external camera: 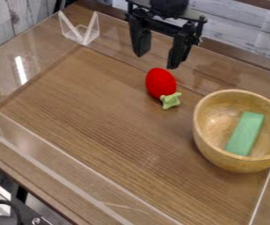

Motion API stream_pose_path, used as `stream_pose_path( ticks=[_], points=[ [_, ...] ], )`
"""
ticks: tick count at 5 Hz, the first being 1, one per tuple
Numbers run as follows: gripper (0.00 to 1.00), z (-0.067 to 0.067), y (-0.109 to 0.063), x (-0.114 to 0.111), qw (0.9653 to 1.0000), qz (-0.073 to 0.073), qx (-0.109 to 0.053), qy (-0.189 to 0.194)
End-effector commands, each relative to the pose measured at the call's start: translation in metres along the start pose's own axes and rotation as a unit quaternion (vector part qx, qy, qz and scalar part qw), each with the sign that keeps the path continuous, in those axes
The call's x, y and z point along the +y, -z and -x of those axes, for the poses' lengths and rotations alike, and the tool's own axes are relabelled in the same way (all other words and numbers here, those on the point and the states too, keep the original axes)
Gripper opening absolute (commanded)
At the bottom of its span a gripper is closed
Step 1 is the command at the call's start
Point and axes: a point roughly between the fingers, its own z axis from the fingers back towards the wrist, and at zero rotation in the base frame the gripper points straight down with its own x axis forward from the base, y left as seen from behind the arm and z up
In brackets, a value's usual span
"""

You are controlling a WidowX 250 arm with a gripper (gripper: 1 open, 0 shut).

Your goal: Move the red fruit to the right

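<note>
The red fruit (pixel 161 83) is a small toy strawberry lying on its side on the wooden tabletop, its light green leafy cap (pixel 171 101) pointing toward the front right. My gripper (pixel 159 51) hangs just behind and above it, pointing straight down. Its two black fingers (pixel 140 41) stand wide apart, and nothing is between them. The fruit lies apart from the fingertips.
A wooden bowl (pixel 212 141) sits at the right, close to the fruit, with a flat green block (pixel 246 133) lying inside it. Clear acrylic walls (pixel 19 66) border the table on the left, front and back. A clear folded stand (pixel 78 29) sits at the back left.
</note>
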Motion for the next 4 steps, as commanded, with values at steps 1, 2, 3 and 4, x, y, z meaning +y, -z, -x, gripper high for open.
stream_pose_path(
  ticks=[1,2,3,4],
  points=[
    [1.0,-0.015,0.019,0.015,0.9995,0.004,0.006,-0.03],
    [1.0,-0.035,0.045,0.031,0.998,0.009,0.014,-0.061],
    [1.0,-0.053,0.052,0.041,0.9974,0.008,0.014,-0.07],
    [1.0,-0.065,0.057,0.047,0.9969,0.006,0.014,-0.077]
  ],
)
